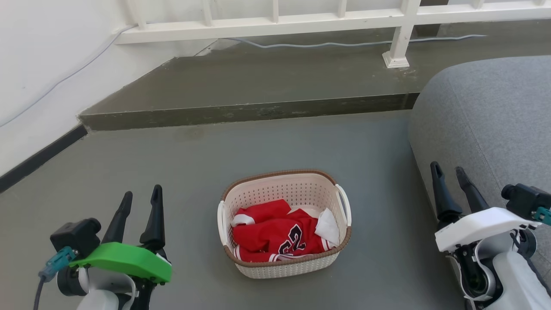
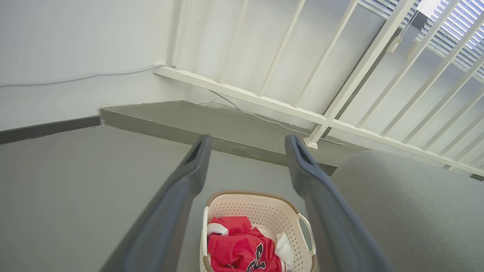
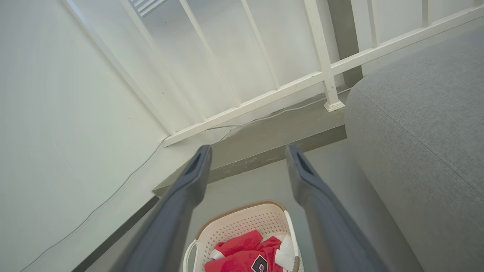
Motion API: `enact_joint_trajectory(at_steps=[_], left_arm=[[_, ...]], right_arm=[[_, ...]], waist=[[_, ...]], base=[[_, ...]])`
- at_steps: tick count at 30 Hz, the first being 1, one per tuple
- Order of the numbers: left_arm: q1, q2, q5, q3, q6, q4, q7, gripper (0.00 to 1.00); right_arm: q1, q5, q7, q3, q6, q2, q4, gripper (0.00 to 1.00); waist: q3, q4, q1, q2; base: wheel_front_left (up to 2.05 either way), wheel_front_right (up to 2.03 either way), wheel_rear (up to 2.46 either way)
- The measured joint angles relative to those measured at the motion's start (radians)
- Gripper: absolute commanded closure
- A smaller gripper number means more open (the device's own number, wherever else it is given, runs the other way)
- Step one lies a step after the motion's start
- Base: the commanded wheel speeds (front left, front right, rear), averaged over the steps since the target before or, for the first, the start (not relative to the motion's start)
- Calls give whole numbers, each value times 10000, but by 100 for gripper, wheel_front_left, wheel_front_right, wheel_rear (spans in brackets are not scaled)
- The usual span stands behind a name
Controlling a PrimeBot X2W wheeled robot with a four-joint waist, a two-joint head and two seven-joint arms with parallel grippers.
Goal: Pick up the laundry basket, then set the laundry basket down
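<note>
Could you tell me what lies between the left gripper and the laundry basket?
In the head view, the stretch between the left gripper and the laundry basket is bare grey floor.

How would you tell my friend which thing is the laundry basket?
Find the big grey sofa on the right; the laundry basket sits on the grey floor just left of it, before the low step. It is small and cream, full of little holes, with a brown rim, white side handles and a red jersey inside.
</note>
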Motion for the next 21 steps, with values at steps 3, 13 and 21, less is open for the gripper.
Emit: enact_joint_trajectory(at_steps=[3, 13, 21], left_arm=[[20, -6, 349, -44, 71, 8, -84, 0], [202, -180, 1363, -180, 288, 13, -360, 0], [207, -207, 2387, -203, 539, -201, -604, 0]], right_arm=[[27, -387, -96, 79, -71, -2, 33, 0], [47, -1538, -408, 276, -263, -13, 79, 0], [49, -2441, -629, 357, -426, -27, 46, 0]], waist=[[-20, -3, 0, 0], [-101, -25, 0, 0], [-135, -38, 0, 0]], base=[[0, 0, 0], [0, 0, 0], [0, 0, 0]])
